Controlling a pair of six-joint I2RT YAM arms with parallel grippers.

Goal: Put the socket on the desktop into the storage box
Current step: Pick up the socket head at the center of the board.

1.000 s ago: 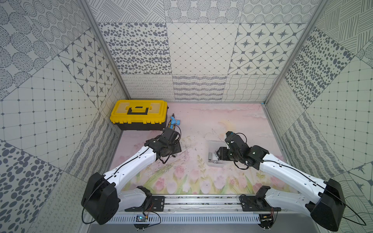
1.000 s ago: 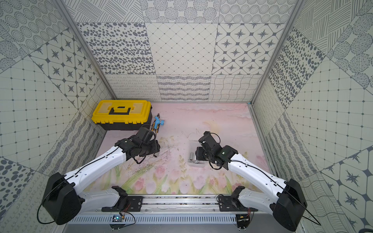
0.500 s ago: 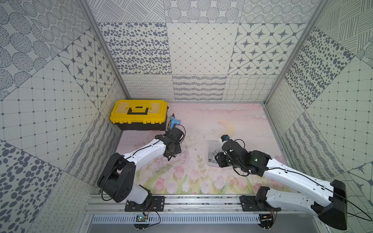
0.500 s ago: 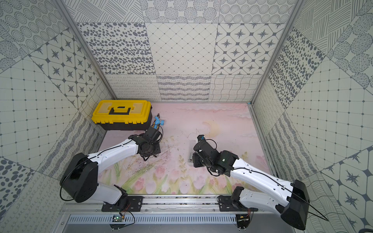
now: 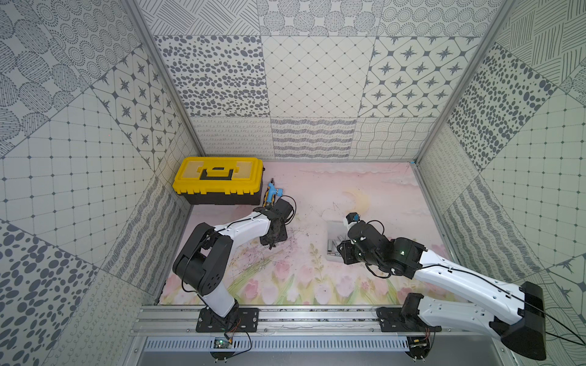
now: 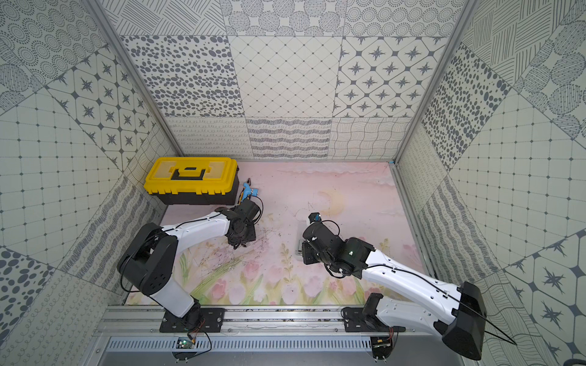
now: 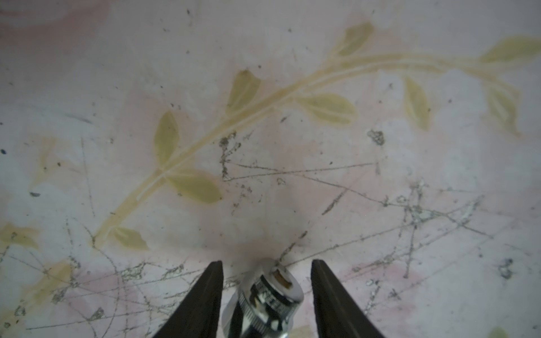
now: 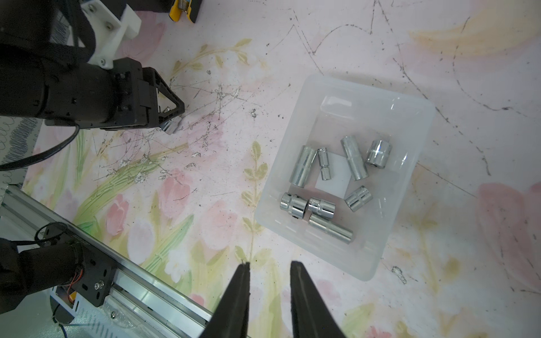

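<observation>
Holding 8 sockets point(image 8: 303, 166): storage box point(image 8: 390, 204)

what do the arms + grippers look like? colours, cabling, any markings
Both the left arm and right arm: white link shells, black joint housings, thin black cables looped outside. Green LED lit on a right-arm joint. The left gripper and right gripper: black, tapered wedge fingers. No markings legible.

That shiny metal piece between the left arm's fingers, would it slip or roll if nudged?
Probably slippery: the socket is polished chrome, though its knurled band may help grip. Its round barrel could roll across the flat desktop if nudged. It looks all metal, so likely stiff and heavy for its size.
</observation>
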